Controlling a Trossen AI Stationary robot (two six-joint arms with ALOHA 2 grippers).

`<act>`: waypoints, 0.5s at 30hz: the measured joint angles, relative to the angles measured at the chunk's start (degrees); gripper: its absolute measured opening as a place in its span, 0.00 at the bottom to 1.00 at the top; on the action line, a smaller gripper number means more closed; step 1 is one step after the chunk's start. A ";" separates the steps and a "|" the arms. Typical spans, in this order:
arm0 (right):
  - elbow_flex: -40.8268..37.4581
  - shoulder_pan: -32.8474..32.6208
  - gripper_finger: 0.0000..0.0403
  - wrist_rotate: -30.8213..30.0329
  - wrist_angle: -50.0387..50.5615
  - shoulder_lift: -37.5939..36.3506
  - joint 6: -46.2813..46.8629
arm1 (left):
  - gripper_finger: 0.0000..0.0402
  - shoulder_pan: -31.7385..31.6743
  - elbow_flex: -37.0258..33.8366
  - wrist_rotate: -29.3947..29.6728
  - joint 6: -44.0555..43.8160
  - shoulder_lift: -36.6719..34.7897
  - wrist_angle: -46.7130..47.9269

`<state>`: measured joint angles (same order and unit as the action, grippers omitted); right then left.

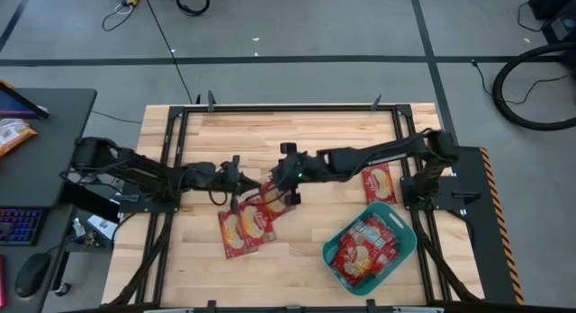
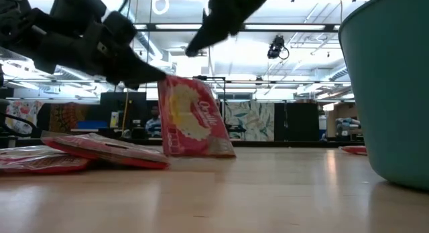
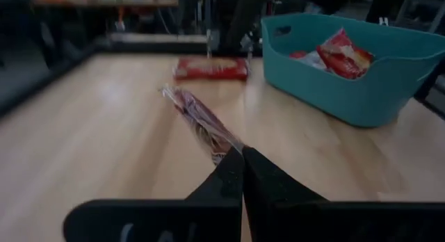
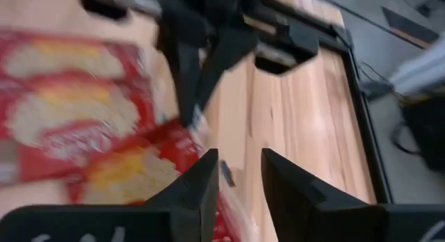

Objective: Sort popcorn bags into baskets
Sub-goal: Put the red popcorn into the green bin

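Fingers of the left gripper (image 3: 242, 174) are pressed together on the edge of one popcorn bag (image 3: 201, 120), which stands on edge, tilted, rather than lying flat. In the low view this held bag (image 2: 191, 119) rises above the table (image 2: 268, 193) with one lower corner near the surface.

The right gripper (image 4: 238, 179) hangs directly over the same bag, fingers part open and holding nothing. Both grippers meet near the table's middle, on the side of the basket (image 1: 371, 247) away from the right arm's base.

Relation governing the next move: the held bag's long axis points from the left fingers to the left of the basket, as the left wrist view shows, with bare table between. The basket (image 3: 348, 68) already contains several bags.

Remaining bags relative to the basket:
- a loose group (image 1: 245, 228) lies flat just beyond the held bag, farther from the basket;
- one bag (image 1: 379, 182) lies flat close to the basket's far rim.

Judgement: the right arm is based nearer the basket, so a handover or a direct carry would each be plausible.
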<state>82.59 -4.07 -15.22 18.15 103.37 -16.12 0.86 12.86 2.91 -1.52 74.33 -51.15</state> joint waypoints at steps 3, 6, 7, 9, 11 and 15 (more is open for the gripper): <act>0.02 0.56 0.34 3.73 0.22 -2.32 0.09 | 0.01 0.02 0.00 0.98 4.85 -1.06 -1.92; 0.02 0.60 0.42 4.95 1.16 -2.97 0.90 | 0.01 0.02 0.00 1.12 9.67 -1.27 -5.15; 0.02 0.70 0.45 5.05 1.49 -2.95 0.96 | 0.01 0.03 0.00 0.94 11.14 -1.27 -6.00; 0.02 0.82 0.51 5.05 2.72 -2.91 0.98 | 0.01 0.34 0.00 0.41 14.29 -1.27 -7.44; 0.02 1.08 0.56 5.03 3.22 -2.73 1.14 | 0.01 1.05 0.00 0.41 17.66 -1.25 -8.26; 0.02 1.30 0.62 3.29 3.05 -2.64 -1.17 | 0.01 2.67 0.00 0.48 22.97 -1.25 -10.09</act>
<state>82.61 -2.76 -11.93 21.20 100.73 -17.29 3.53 12.86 3.39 21.44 73.08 -61.24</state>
